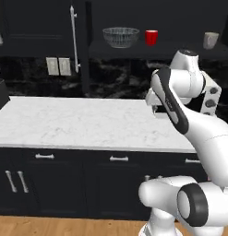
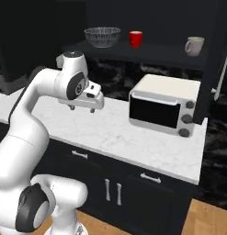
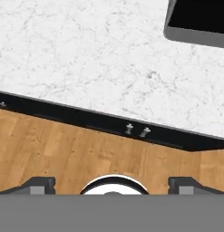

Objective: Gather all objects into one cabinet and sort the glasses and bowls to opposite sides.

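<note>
We read this as a home kitchen, rendered rather than filmed. A long white marbled counter (image 1: 78, 122) runs over black drawers and doors with short silver pulls (image 1: 119, 158). Behind it we note a dark veined backsplash (image 1: 115, 78) carrying two pale wall switches (image 1: 58, 66). Above, a black wall cabinet (image 2: 147, 50) stands open, its shelf holding a clear ribbed bowl (image 1: 121, 37), a red cup (image 1: 151, 37) and a grey-beige cup (image 2: 194, 46). A white toaster oven (image 2: 164, 110) sits on the counter at the right. The floor is warm wood plank (image 3: 63, 149).
</note>
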Motion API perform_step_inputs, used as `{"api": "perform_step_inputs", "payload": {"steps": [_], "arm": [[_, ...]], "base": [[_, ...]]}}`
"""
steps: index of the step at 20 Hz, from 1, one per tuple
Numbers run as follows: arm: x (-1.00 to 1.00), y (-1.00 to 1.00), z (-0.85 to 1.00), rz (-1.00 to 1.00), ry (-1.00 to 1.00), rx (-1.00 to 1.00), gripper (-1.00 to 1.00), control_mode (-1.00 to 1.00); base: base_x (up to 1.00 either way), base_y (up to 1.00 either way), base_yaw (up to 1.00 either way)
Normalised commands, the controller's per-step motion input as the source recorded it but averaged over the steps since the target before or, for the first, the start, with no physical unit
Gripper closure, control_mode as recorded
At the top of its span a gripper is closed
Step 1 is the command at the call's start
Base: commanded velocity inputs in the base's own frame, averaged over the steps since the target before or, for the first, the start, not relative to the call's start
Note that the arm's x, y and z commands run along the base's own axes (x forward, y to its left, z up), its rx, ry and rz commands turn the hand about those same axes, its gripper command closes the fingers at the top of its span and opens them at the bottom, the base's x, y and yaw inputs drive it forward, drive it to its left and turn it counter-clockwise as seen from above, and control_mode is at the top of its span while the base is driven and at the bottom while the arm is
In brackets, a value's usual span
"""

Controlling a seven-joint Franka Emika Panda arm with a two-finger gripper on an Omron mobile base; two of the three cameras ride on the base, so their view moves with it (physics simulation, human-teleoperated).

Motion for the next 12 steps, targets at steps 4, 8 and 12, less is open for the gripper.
{"api": "perform_step_inputs", "payload": {"steps": [4,8,12], "arm": [[0.0,0.0,0.0,0.0,0.0,0.0,-1.0,1.0],[0.0,0.0,0.0,0.0,0.0,0.0,-1.0,1.0],[0.0,0.0,0.0,0.0,0.0,0.0,-1.0,1.0]], "base": [[0.0,0.28,0.53],[0.03,0.3,0.57],[0.03,0.36,0.6]]}}
